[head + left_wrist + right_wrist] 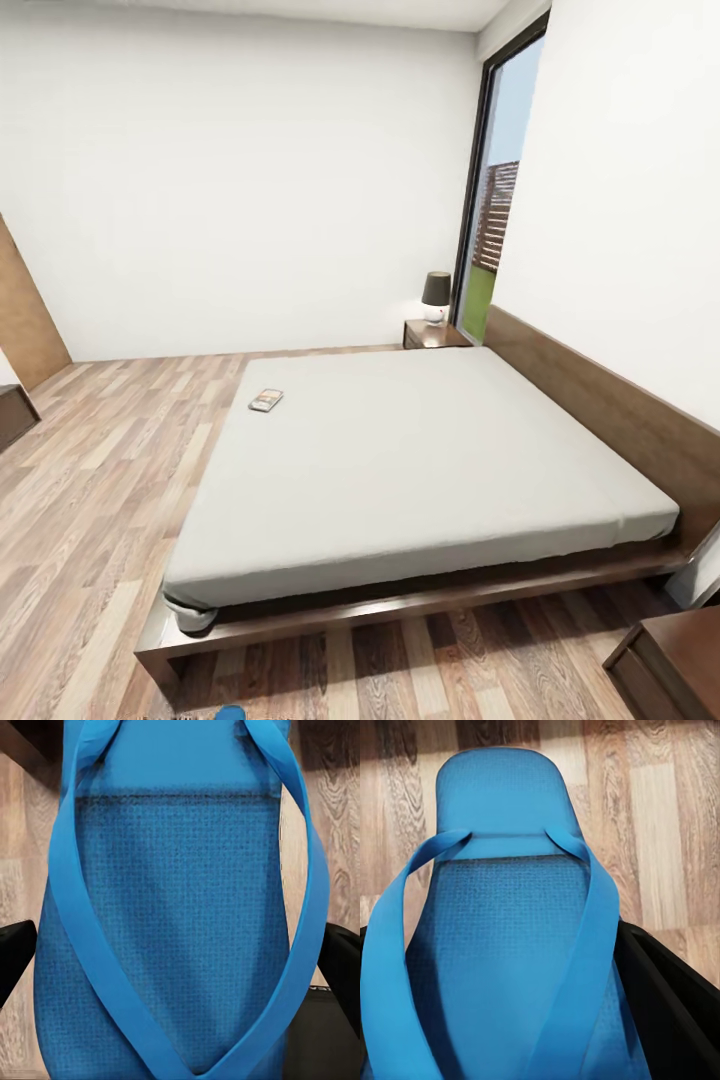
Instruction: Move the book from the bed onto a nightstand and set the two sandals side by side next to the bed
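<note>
left wrist view: textured blue sandal (180, 945), thin straps

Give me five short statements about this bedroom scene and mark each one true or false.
1. The book lies on the bed. True.
2. A lamp stands on the far nightstand. True.
3. The mattress is covered with a striped blanket. False: it is plain off-white and bare.
4. The sandal in the left wrist view is red. False: it is bright blue.
5. The floor is wood plank. True.
</note>
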Robot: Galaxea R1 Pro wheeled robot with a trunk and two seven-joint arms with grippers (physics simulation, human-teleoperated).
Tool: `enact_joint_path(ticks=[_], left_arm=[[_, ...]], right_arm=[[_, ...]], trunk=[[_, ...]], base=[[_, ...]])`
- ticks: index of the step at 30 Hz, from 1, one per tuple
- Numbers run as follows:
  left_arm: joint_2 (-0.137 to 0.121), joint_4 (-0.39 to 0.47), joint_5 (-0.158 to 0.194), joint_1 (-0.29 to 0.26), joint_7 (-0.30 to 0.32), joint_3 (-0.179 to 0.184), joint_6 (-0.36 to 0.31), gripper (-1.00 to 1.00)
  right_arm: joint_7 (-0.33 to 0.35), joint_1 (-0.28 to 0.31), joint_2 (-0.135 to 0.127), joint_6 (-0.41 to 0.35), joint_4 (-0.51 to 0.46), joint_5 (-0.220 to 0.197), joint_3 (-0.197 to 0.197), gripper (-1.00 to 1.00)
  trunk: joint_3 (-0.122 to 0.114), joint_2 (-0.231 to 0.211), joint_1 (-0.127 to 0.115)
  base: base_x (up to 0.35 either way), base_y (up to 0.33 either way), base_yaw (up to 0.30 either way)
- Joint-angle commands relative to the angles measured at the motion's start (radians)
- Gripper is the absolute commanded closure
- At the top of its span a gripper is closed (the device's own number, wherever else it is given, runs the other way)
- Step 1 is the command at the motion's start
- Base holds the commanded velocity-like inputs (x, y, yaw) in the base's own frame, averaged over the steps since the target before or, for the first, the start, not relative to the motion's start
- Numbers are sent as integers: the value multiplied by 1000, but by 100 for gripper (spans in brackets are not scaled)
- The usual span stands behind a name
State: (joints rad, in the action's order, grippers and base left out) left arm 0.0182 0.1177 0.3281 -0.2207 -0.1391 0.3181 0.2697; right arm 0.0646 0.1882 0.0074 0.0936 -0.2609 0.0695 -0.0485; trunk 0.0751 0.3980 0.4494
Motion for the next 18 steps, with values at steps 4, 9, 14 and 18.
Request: enact_joint_path(ticks=[4,9,14,18], left_arm=[[0,-1,6,-1,-5,9,3,100],[1,-1,6,-1,-5,9,3,100],[1,-1,6,-1,-5,9,3,100],[1,-1,6,-1,-5,9,3,100]], right_arm=[[3,1,0,3,0,7,-5,100],[3,1,0,3,0,7,-5,100],[4,1,-1,3,0,7,-5,100],[3,1,-2,3,0,7,-5,100]], trunk=[[2,2,1],[2,2,1],[2,2,1],[2,2,1]], base=[[0,0,276],[0,-26,282],[0,-167,284],[0,-87,191]])
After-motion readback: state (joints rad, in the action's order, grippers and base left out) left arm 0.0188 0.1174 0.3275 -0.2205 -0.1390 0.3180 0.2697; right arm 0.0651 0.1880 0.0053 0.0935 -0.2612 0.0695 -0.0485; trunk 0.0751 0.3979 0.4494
